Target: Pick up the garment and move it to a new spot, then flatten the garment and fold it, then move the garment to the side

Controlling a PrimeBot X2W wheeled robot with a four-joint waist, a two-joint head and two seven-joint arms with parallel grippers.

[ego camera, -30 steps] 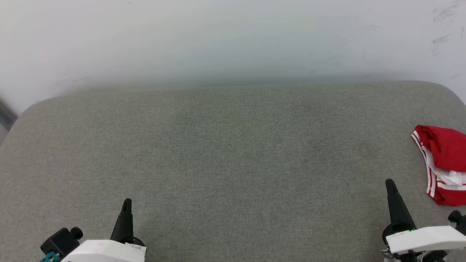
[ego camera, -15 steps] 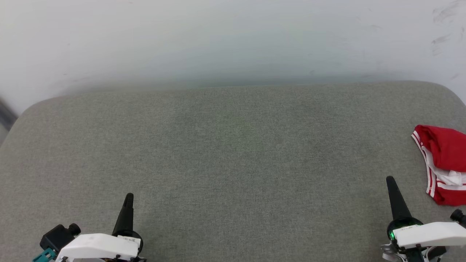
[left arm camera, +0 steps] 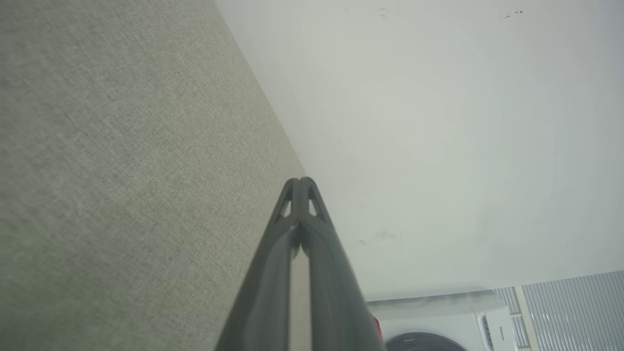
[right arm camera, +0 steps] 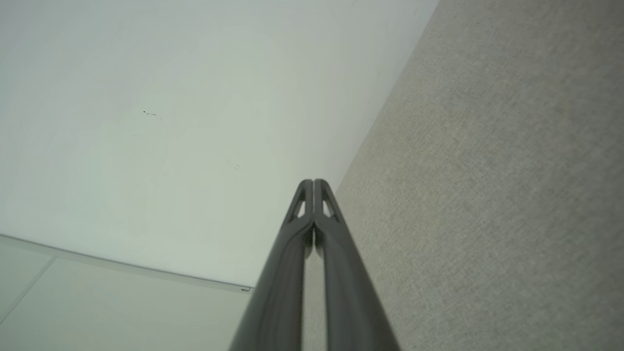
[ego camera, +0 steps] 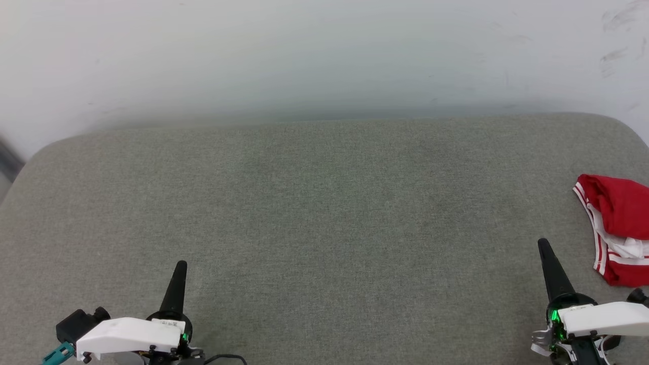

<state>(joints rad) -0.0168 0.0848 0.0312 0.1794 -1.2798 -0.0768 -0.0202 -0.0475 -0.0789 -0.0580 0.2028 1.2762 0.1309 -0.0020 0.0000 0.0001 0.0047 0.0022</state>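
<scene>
The garment (ego camera: 619, 228), red with red-and-white striped trim and a white patch, lies bunched at the right edge of the grey padded surface (ego camera: 324, 213), partly cut off by the head view's border. A sliver of red garment (left arm camera: 376, 325) peeks past the fingers in the left wrist view. My right gripper (ego camera: 545, 248) hovers just left of it, fingers pressed together, holding nothing; the tips (right arm camera: 313, 183) meet. My left gripper (ego camera: 180, 267) sits at the lower left, far from the garment, also shut and empty, tips (left arm camera: 301, 180) touching.
A pale wall (ego camera: 324, 56) rises behind the grey surface's rounded far edge. A white washing machine (left arm camera: 448, 321) and a ribbed grey panel (left arm camera: 575, 307) appear in the left wrist view's lower right corner.
Both grippers have slid forward, away from the near edge, and their white wrists have rotated slightly. The garment has not moved.
</scene>
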